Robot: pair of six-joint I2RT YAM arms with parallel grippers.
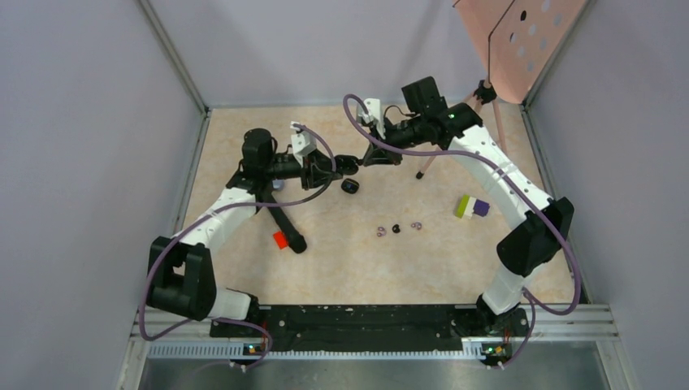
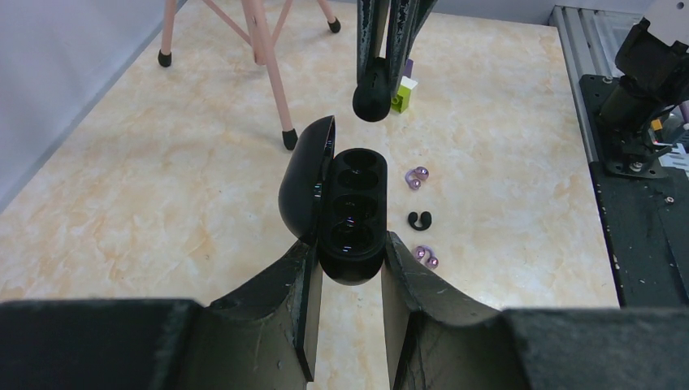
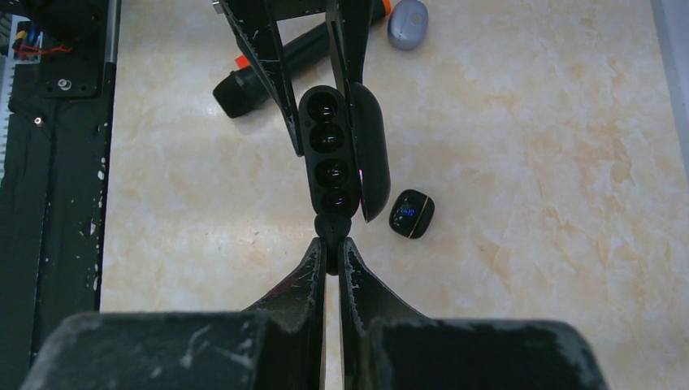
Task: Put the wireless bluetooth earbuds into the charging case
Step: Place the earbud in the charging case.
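Left fingers [image 2: 296, 284] part-open, clamped on the sides of the open black charging case [image 2: 351, 203]; right fingers [image 3: 313, 280] nearly closed, pinching a black earbud [image 3: 332, 226] just off the case's end; two purple earbuds [image 2: 416, 178] and a second black earbud [image 2: 419, 219] lie loose on the tabletop [image 2: 162, 203] nearby.

case [image 2: 351, 203] — between left pincer [image 2: 349, 252] fingers | earbuds [image 1: 397, 229] on table [image 1: 341, 272], right of microphone [image 1: 286, 227]

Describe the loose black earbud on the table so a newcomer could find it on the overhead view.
Look at the middle of the marble-patterned table, left of the green and purple blocks. Three tiny buds lie there in a short row; the black earbud is the middle one, flanked by two pale purple earbuds.
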